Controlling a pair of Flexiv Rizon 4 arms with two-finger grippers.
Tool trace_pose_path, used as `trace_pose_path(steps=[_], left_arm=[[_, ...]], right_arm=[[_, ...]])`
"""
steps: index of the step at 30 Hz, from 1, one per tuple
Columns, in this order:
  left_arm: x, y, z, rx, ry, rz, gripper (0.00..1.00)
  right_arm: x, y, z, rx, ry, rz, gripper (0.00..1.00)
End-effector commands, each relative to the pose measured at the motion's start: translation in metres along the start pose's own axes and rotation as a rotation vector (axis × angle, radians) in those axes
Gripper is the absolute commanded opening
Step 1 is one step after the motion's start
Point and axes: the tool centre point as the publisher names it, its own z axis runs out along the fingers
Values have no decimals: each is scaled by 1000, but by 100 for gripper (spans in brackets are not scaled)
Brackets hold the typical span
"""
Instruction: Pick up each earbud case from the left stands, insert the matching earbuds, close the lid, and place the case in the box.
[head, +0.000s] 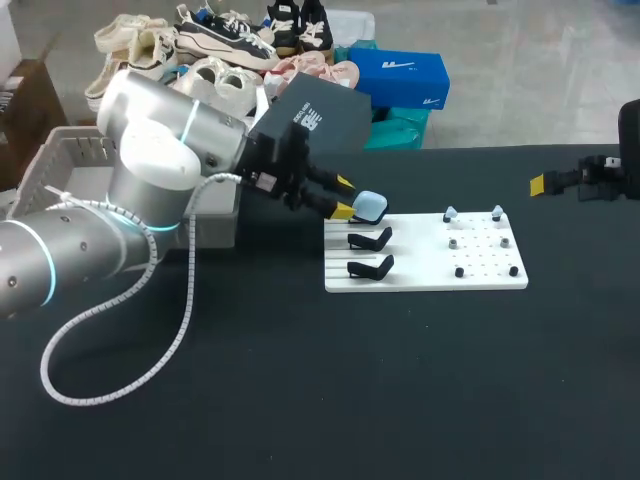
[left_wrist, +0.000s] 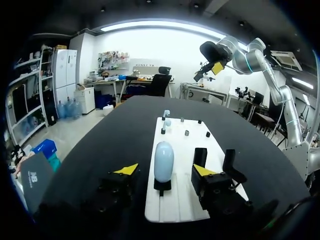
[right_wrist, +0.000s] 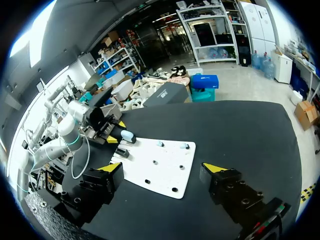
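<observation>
We are holding the left gripper (left_wrist: 165, 171) wide open and empty, fingers (left_wrist: 127, 170) straddling the pale blue earbud case (left_wrist: 164, 160) without touching. The case is resting on the far stand (left_wrist: 161, 186) of the white board (left_wrist: 172, 210), long axis running ahead between the fingers.

Left gripper (head: 344, 197), fingers spread; right gripper (right_wrist: 162, 168), fingers spread wide

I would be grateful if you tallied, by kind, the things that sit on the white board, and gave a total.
earbud case: 1
stands: 3, of which one is under the case and two are empty
earbuds: 2, both pale blue
empty earbud holders: 4, made up of 2 grey and 2 black
Total: 10
</observation>
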Motion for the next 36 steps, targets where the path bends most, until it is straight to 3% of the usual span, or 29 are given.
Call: trace_pose_path(steps=[1, 7, 15, 19, 24, 28, 36], left_arm=[[3, 1, 6, -1, -1, 3, 55], [3, 3, 10, -2, -4, 12, 49], [3, 4, 13, -2, -11, 7, 55], [4, 5, 14, -1, -12, 0, 50], [4, 6, 15, -1, -12, -2, 50], [3, 7, 17, 4, -16, -2, 56], [2, 9, 20, 14, -18, 11, 54]], right_arm=[[0, -1, 0, -2, 1, -1, 100], [0, -1, 0, -2, 1, -1, 100], [0, -1, 0, -2, 1, -1, 100], [0, -1, 0, -2, 1, -1, 100], [0, -1, 0, -2, 1, -1, 100], [0, -1, 0, -2, 1, -1, 100], [0, -1, 0, -2, 1, -1, 100]])
